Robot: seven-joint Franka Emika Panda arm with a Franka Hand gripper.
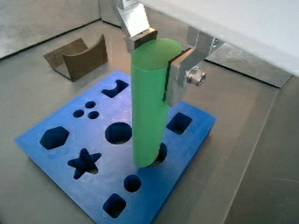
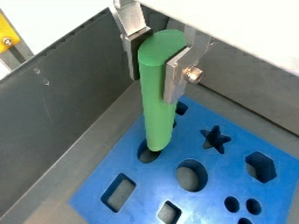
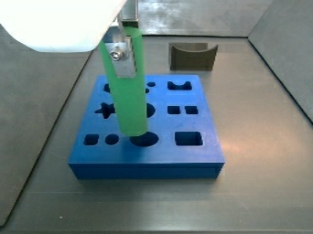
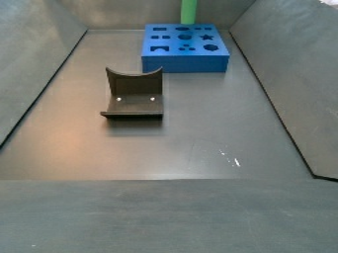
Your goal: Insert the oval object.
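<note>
The gripper (image 1: 162,54) pinches the top of the oval object (image 1: 152,101), a smooth bright green peg held upright with its lower end just above an oval hole in the blue block (image 1: 65,162). The peg looks rigid, light and somewhat slick (likely plastic), so a flat-sided grip near the top suits it. A dark grey notched block (image 4: 132,94) lies well apart.

The gripper (image 2: 160,54) holds the oval object (image 2: 159,96) upright, its lower end just above a hole of the block (image 3: 149,157). The fixture (image 4: 132,94) stands apart on the floor (image 4: 199,138).
</note>
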